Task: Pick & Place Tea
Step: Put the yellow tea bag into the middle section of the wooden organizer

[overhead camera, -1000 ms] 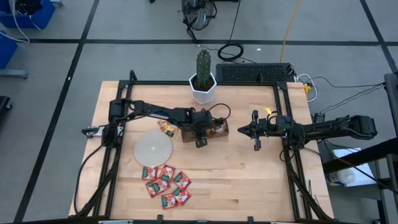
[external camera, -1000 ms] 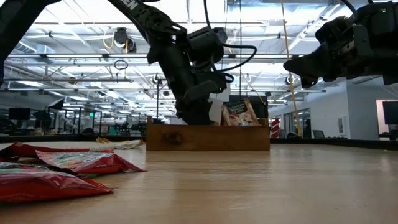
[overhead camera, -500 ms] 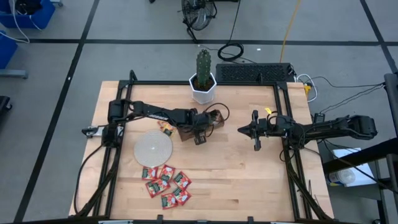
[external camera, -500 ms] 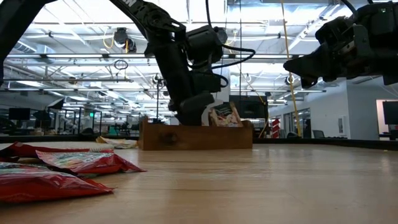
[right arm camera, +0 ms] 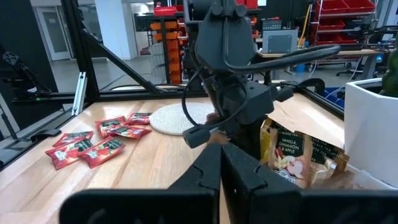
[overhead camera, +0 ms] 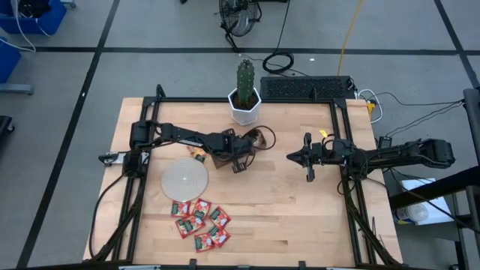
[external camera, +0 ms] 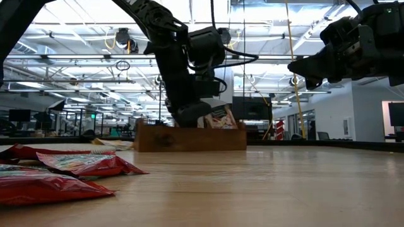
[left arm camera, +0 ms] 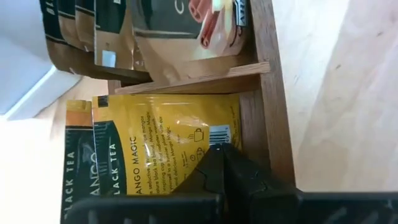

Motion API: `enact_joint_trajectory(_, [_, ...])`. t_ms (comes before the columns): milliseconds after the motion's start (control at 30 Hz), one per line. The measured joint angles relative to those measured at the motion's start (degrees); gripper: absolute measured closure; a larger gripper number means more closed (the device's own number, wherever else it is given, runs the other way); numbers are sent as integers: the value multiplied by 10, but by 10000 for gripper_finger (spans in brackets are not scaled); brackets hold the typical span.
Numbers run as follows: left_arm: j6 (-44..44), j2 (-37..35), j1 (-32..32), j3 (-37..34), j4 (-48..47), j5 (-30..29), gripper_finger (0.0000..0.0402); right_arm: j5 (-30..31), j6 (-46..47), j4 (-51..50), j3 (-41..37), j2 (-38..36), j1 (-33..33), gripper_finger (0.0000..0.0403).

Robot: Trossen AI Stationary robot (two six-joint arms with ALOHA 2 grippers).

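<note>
Wood, foil and matt black

Glossy red sachets [overhead camera: 200,220] lie on the smooth pale wood worktop [overhead camera: 285,217]; the tray [left arm camera: 264,93] is darker, matt wood.

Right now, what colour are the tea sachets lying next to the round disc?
Red with green print, clearest in the right wrist view: the sachets lie beside the pale disc.

The left gripper [overhead camera: 237,160] covers most of the brown tray [overhead camera: 255,139] from above — its compartments cannot be counted there. Orange-yellow sachets [left arm camera: 155,143] beneath its fingers run off the wrist picture's edge. Print on the red sachets [overhead camera: 201,220] is too small to read.
</note>
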Motion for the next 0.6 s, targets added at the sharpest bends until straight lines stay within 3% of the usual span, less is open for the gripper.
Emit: enact_joint_trajectory(600, [-17, 0, -1, 48, -107, -93, 399, 0, 0, 0, 0, 0, 0, 403])
